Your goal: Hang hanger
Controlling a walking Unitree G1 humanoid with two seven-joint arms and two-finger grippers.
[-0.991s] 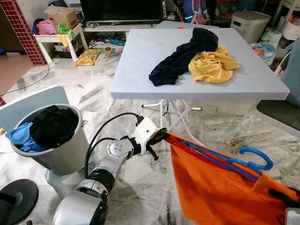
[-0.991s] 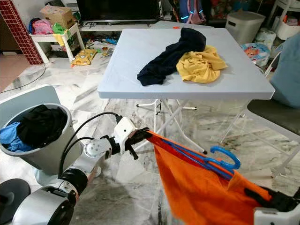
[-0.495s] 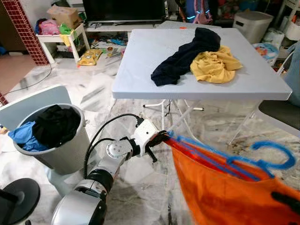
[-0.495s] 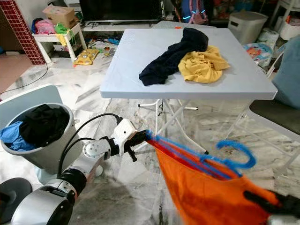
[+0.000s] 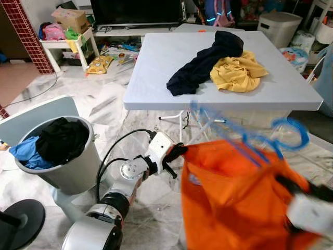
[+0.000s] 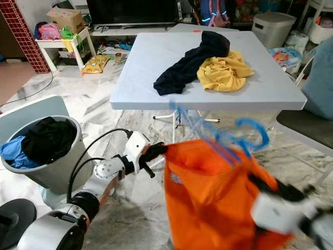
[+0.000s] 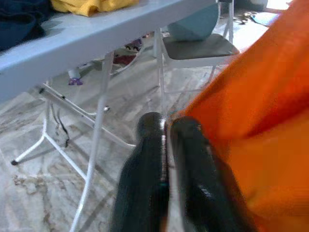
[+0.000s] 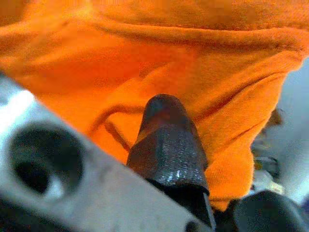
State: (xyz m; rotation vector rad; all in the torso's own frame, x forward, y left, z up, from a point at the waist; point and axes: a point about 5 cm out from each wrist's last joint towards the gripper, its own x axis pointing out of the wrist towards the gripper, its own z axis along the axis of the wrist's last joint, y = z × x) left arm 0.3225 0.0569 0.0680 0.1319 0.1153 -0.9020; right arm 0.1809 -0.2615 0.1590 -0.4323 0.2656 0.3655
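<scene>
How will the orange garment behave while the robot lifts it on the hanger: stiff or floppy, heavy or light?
Probably floppy: the orange garment sags in folds between the left end effector and the right end effector. It likely is light, since thin cloth hangs from the two end effectors. It may slide along the hanger.

Left arm stretched forward and low, silver elbow bent, black cable looping over the forearm. Left claw fingers pressed together, pinching the edge of the orange cloth. Right arm comes in from the lower right, motion-blurred. Right claw sits against the cloth's far side; one black finger lies on the fabric, grip state unclear.
</scene>
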